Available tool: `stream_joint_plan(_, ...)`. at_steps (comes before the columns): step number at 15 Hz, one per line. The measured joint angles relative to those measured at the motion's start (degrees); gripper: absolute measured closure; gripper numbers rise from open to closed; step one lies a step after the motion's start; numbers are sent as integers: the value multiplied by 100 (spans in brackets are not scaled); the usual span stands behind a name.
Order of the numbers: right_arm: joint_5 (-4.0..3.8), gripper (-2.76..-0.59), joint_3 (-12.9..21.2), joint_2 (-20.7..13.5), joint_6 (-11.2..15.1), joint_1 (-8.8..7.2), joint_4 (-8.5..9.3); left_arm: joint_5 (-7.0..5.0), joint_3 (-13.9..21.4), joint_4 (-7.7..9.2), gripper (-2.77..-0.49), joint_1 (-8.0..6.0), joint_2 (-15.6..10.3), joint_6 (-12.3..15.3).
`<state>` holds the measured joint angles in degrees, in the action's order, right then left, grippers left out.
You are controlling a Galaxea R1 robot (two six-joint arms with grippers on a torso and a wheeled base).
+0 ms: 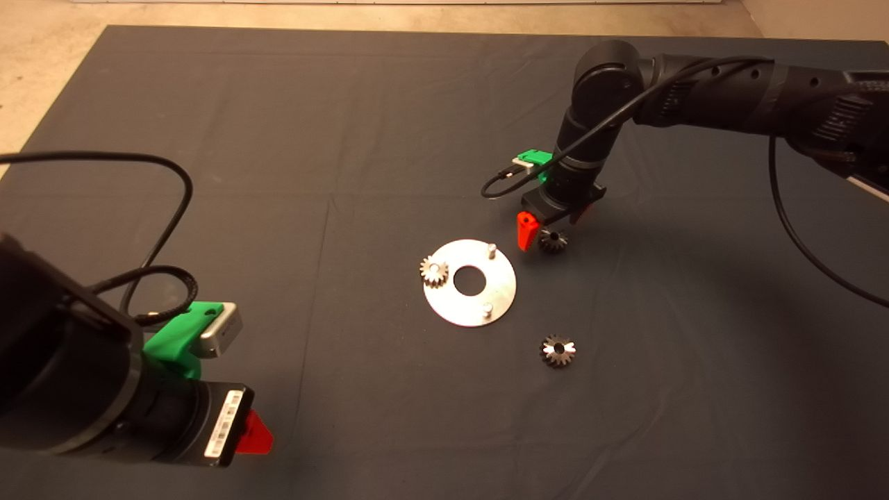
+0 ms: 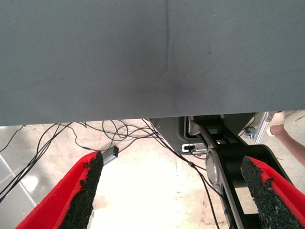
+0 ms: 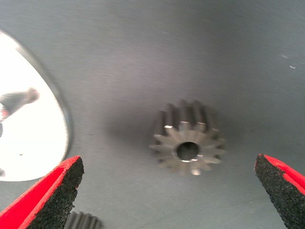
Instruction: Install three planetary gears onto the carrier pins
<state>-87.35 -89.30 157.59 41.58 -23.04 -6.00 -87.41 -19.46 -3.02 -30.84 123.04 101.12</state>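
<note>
The round shiny plate (image 1: 470,305) lies mid-mat with the carrier pins: two bare pegs (image 1: 491,248) (image 1: 487,307), and a third carrying one planetary gear (image 1: 434,271). A second gear (image 1: 553,241) (image 3: 188,138) lies flat on the mat just right of the plate. My right gripper (image 1: 551,231) (image 3: 167,164) hangs directly over it, open, a finger on either side and not touching it. A third gear (image 1: 558,351) lies loose nearer the front. My left gripper (image 1: 253,434) (image 2: 174,188) is parked at the lower left, open and empty.
The plate's edge (image 3: 33,143) shows beside the right gripper's finger (image 3: 50,198). Beyond the mat's edge (image 2: 143,117), the left wrist view shows floor cables, the robot's base (image 2: 224,157) and part of a person's limb (image 2: 286,133). A cable (image 1: 167,229) loops at the left.
</note>
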Motion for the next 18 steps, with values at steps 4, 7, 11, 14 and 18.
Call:
stream_joint_plan(4,-6,-267,-23,7,-2,2,0,-2,2,2,-204,0,-2,0)
stream_joint_plan(7,-13,-267,-26,-12,-2,3,-1,0,2,2,-204,0,-3,1)
stream_joint_plan(11,-11,-267,-26,-11,-3,13,-12,-2,6,2,-204,0,-74,0)
stream_joint_plan(14,-13,-267,-37,-12,-5,47,-20,-1,11,2,-204,0,-83,-21)
stream_joint_plan(18,-11,-267,-56,-17,-5,184,-151,0,11,5,-204,0,-146,-43)
